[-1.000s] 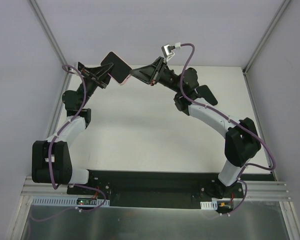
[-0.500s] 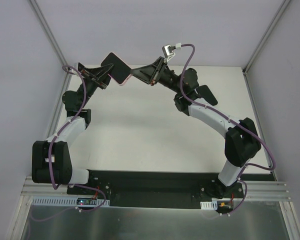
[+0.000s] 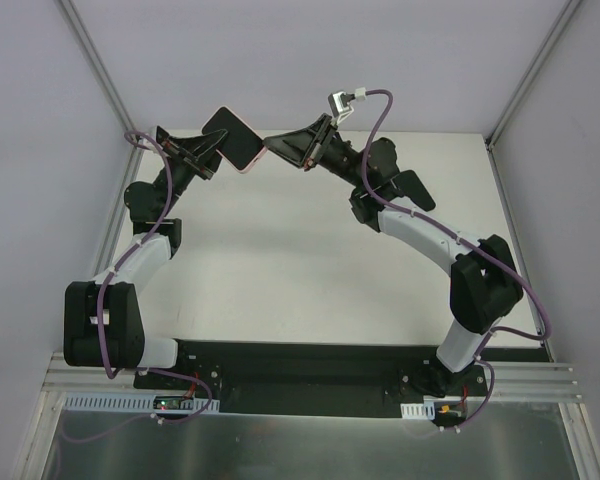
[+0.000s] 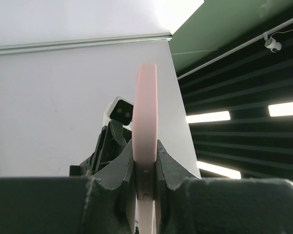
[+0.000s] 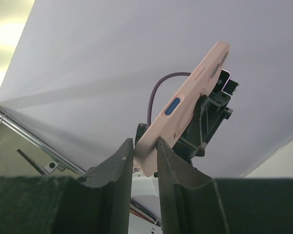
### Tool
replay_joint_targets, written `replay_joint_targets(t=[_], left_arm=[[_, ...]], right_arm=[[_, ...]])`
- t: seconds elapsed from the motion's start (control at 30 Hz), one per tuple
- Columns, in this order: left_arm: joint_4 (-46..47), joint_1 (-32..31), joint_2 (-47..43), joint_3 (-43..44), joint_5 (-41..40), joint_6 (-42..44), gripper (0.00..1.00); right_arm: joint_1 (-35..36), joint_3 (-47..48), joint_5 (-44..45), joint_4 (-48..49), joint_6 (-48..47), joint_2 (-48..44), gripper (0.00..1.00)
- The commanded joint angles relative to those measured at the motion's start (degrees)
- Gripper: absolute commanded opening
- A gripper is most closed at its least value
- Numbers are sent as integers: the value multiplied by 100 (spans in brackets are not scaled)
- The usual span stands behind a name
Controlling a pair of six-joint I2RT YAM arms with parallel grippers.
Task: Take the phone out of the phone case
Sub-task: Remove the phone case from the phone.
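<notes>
The phone (image 3: 230, 136), black face up, sits in the pink phone case (image 3: 251, 163) and is held in the air over the table's far left. My left gripper (image 3: 212, 148) is shut on the case's left end. In the left wrist view the case (image 4: 144, 107) stands edge-on, pinched by the left gripper (image 4: 145, 148). My right gripper (image 3: 268, 144) meets the case's right corner. In the right wrist view the case's (image 5: 185, 105) lower corner fills the narrow gap of the right gripper (image 5: 145, 146). The phone's face is hidden in both wrist views.
The white table (image 3: 280, 260) lies below both arms. Grey walls and aluminium frame posts (image 3: 95, 70) close in the back and sides. The black base rail (image 3: 300, 370) runs along the near edge. The right arm's wrist camera (image 4: 121, 111) shows behind the case.
The right gripper's jaws have narrowed around the case's corner, and that wrist has shifted slightly. The left arm and the case have stayed put.
</notes>
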Motion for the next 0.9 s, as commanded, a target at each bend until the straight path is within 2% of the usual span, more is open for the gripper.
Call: replay_joint_targets(t=[0.0,0.27,0.37,0.5,0.57,0.77,0.87], left_arm=[[1600,68,-278,65,19,-284,0],[1459,104,-305,214,98,-100,0],[1459,104,-287,302,98,-100,0],[1503,104,-226,398,107,-126,0],[1556,104,-164,425,107,-161,0],[1846,104,55,653,283,-223,0],[1522,104,-40,662,467,49,0]], right_arm=[[-17,34,16,521,39,-373,25],[-8,-107,-90,486,310,-356,1],[-17,-133,-46,836,732,-146,1],[-17,51,112,2231,2092,444,2],[-8,139,191,2463,2262,611,1],[19,166,139,2420,2298,560,1],[19,-18,-37,1835,1799,227,1]])
